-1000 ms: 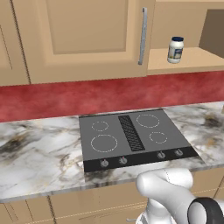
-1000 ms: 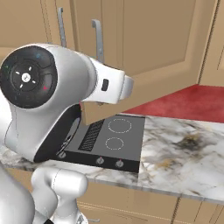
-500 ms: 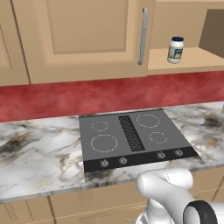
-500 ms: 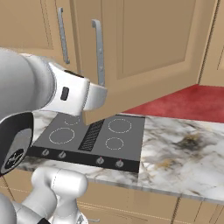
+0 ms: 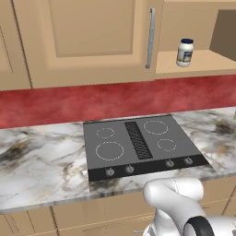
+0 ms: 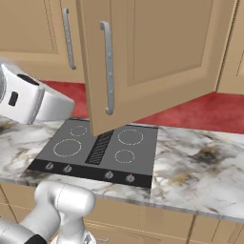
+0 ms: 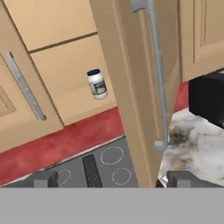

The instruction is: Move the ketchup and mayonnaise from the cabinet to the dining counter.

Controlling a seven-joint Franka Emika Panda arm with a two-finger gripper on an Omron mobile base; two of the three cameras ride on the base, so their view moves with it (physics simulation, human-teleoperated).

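The mayonnaise (image 5: 185, 52) (image 7: 97, 84), a white jar with a dark blue lid, stands upright on the lower shelf of the open cabinet (image 5: 203, 68) (image 7: 70, 74). The cabinet's door (image 6: 143, 62) (image 7: 131, 83) hangs swung open over the worktop, its silver bar handle (image 7: 155, 74) facing me. My gripper (image 7: 113, 179) is open, its fingertips (image 7: 43, 178) far apart at the bottom of the hand view, well short of the jar and with nothing held. The ketchup and the dining counter are out of view.
A black cooktop (image 5: 138, 147) (image 6: 100, 150) is set into the marble worktop (image 5: 41, 161) below the cabinet, with a red backsplash (image 5: 92, 99) behind it. A dark boxy object (image 7: 210, 98) sits on the worktop beyond the open door. A white arm link (image 6: 28, 100) reaches in from the left.
The arm has swung away to the left of the right base view, uncovering the open door and cooktop. The jaws have spread wider. The jar has stayed put.
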